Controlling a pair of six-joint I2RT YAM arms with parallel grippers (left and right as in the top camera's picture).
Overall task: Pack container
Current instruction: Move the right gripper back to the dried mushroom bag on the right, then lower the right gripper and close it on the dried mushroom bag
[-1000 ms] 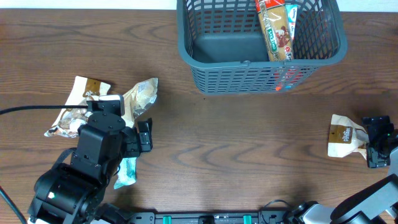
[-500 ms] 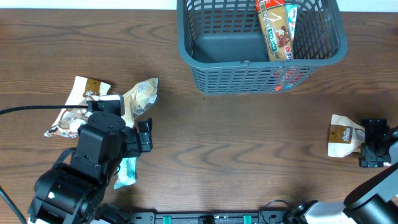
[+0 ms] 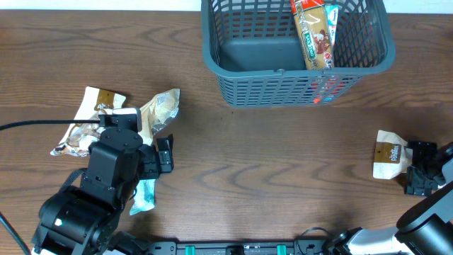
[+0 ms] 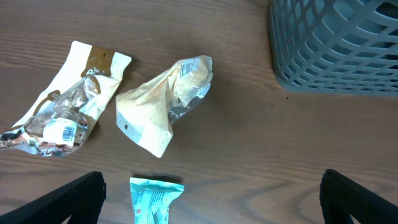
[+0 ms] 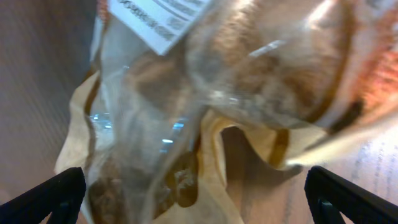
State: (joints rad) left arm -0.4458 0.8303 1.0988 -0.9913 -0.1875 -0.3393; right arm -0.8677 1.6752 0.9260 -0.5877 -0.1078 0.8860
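The basket point(image 3: 297, 79) sits at the far edge of the counter point(image 3: 269, 163), a little right of the middle, its slotted front wall facing the arms. Inside, a long snack packet point(image 3: 313, 39) with a green label leans along the right half, with a white-and-blue packet point(image 3: 332, 20) just beside it. Something red point(image 3: 324, 89) shows through the slots low at the front. The left half of its base is bare.

Out on the left lie three packets: a crumpled cream bag point(image 3: 160, 110) nearest the basket, a clear bag with a brown label point(image 3: 88, 126) further left, and a teal packet point(image 3: 145, 195) partly under the left arm. From the left wrist, the crumpled bag point(image 4: 165, 102) lies ahead, between the arm and the basket's corner point(image 4: 336, 43). The left fingers point(image 4: 68, 199) are spread wide and hold nothing, and the end of the teal packet point(image 4: 155, 199) lies on the counter well below them.

Far right, a cream packet with a brown label point(image 3: 389, 154) lies flat. The right fingers point(image 5: 46, 199) stand wide apart at its right end, not closed on it; up close it fills the space between them point(image 5: 205, 124). I cannot tell if they touch it. The basket is well apart from both sets of fingers.
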